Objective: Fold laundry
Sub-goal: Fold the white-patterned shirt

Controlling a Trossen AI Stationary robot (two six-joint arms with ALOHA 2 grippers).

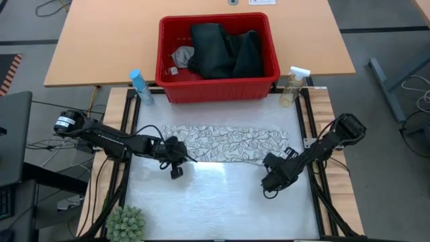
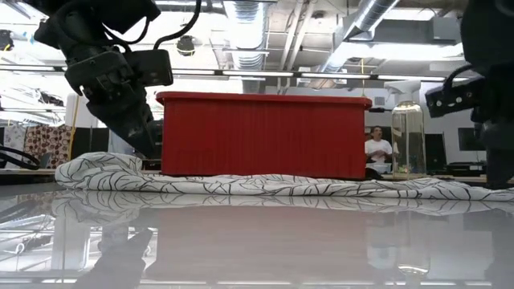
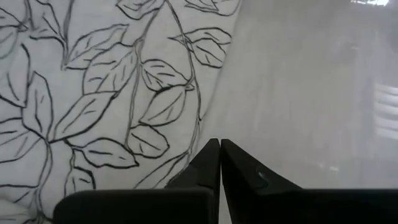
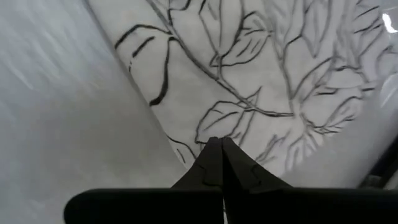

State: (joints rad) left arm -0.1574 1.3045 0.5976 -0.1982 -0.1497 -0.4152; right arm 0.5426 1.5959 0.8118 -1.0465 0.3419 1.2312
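The white cloth with grey leaf print (image 1: 232, 143) lies as a long band across the table's far half, seen from the side in the low view (image 2: 265, 186). My left gripper (image 1: 183, 160) is shut at the cloth's near edge by its left end. My right gripper (image 1: 269, 161) is shut at the near edge by its right end. The dark jeans (image 1: 225, 50) and a small grey cloth (image 1: 183, 55) lie in the red basket (image 1: 218, 94) beyond the band. My left gripper is shut and empty above the leaf-print cloth's near edge (image 3: 198, 138), coming slanting from above and the left. The cloth rises in a low hump (image 2: 104, 164) there, and the remainder lies on the table. My right gripper is shut and empty just over the cloth, inside its near edge (image 4: 205, 127), slanting down from the right. The cloth around it lies flat on the table.
A blue spray bottle (image 1: 140, 86) and a clear one (image 1: 293, 84) stand at the basket's two near corners. A green plant (image 1: 126, 223) sits at the near left corner. Bare table top (image 1: 222, 202) spreads nearer than the cloth. A person (image 2: 374, 148) sits far behind.
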